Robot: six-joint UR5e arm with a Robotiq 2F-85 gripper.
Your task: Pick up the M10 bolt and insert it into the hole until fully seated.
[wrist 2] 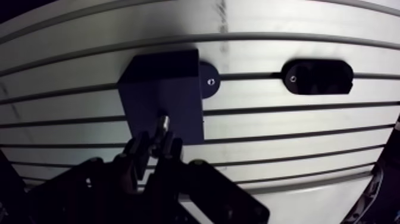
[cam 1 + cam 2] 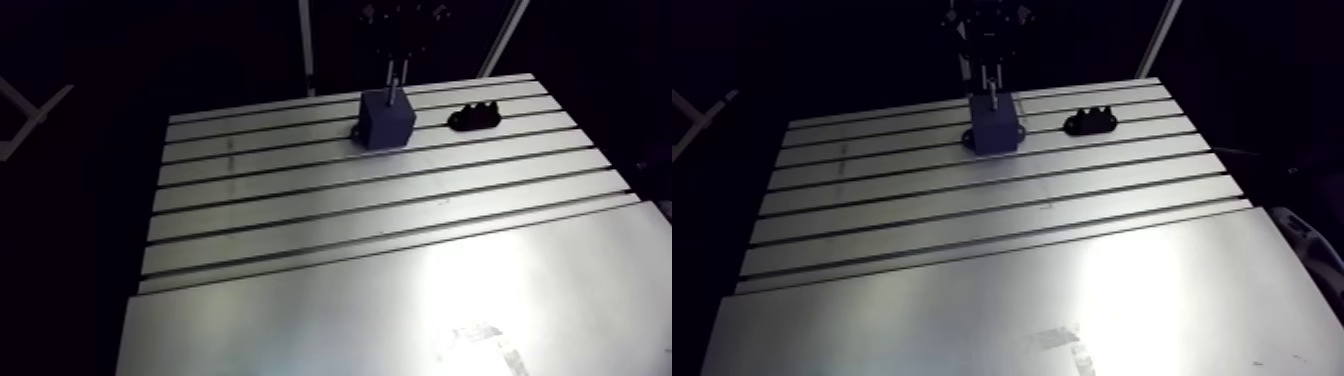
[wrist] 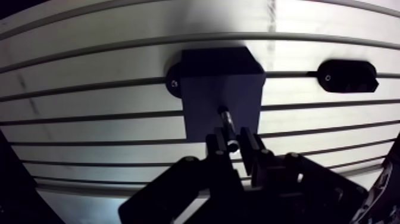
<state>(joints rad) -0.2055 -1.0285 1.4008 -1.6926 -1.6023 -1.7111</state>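
A dark blue block (image 2: 386,120) stands on the slotted table (image 2: 330,200) at its far side. The M10 bolt (image 3: 227,123) hangs upright between the fingers of my gripper (image 3: 235,145), which is shut on it. The bolt's lower end is right over the top face of the block (image 3: 220,95). Whether it touches the hole I cannot tell; the hole is hidden under the bolt. In the arm view the gripper (image 2: 395,60) comes down from the dark top edge, and the bolt (image 2: 393,88) shows as a thin light rod above the block.
A black holder (image 2: 473,117) lies on the table to the right of the block, shown in the wrist view as a dark oval piece (image 3: 347,75) bolted in a slot. A smooth plate (image 2: 420,310) covers the table's near part.
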